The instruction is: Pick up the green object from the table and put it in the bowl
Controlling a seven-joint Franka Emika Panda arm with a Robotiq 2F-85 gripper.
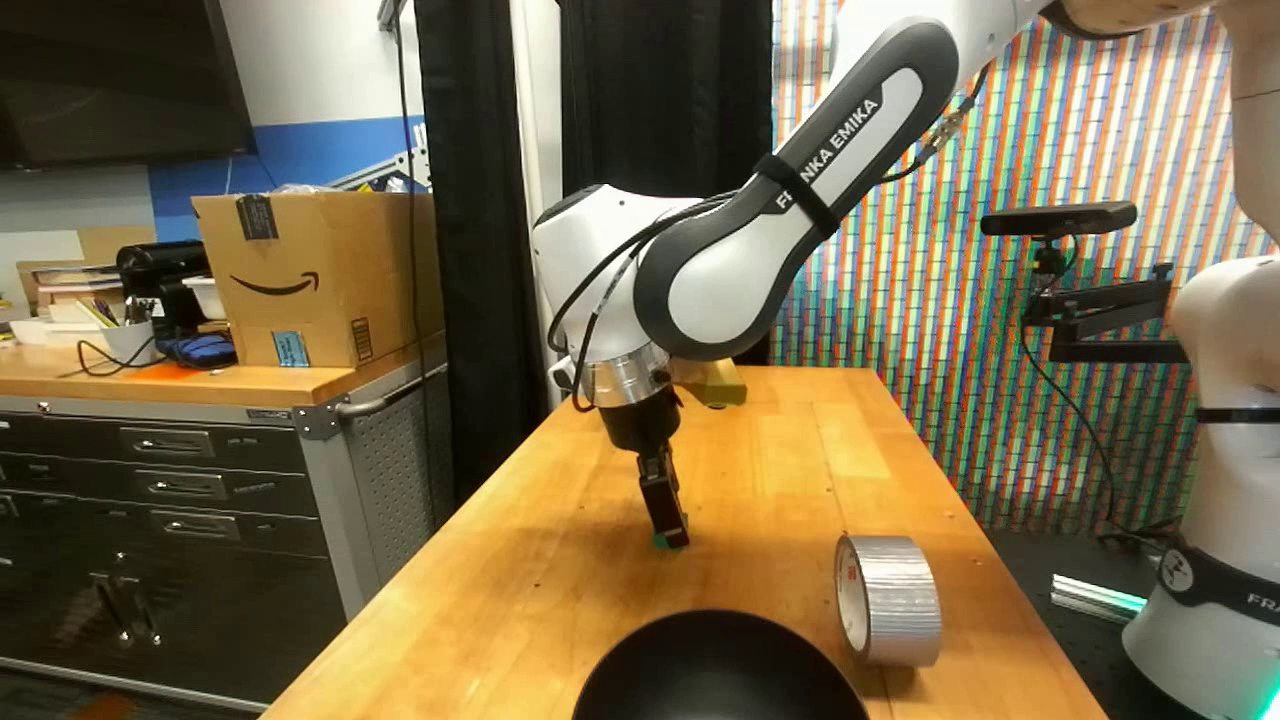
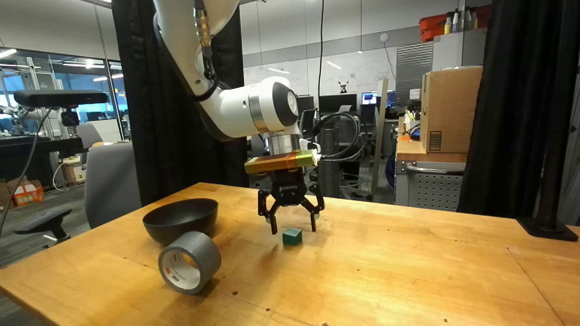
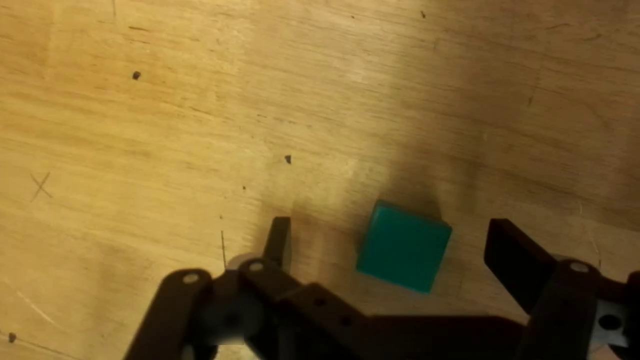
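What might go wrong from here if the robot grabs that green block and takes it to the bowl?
First, in the wrist view the green block lies askew to the fingers, so it may twist or slip as the open hand closes. Second, it appears nearer the finger at that picture's right, which might push it first. Third, the tape roll rests on its curved side near the bowl; a low carry could perhaps bump it and set it rolling.
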